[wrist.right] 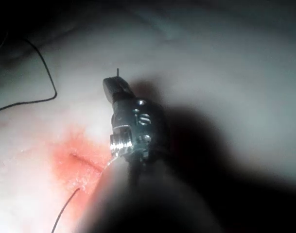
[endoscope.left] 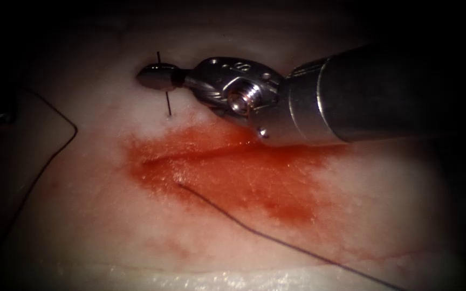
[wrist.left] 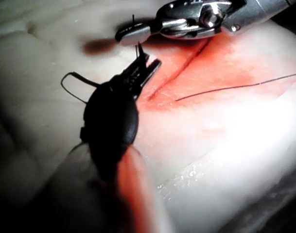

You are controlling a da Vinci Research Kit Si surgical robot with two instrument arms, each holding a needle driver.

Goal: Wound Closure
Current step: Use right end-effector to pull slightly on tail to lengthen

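Right tool (endoscope.left: 160, 77) with jaws closed on the needle (endoscope.left: 167, 105) mid-curve, far of the cut (endoscope.left: 190, 153), left tool (wrist.left: 145, 68) jaws parted, empty, thread (endoscope.left: 276, 237) trailing near-right across tissue (endoscope.left: 109, 215).

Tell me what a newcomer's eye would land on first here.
The right tool, coming in from the right, with its jaws shut on the needle held upright above the cut. Next, the red fluid spread around the cut on the tissue. Thread leaves the stain toward the lower right.
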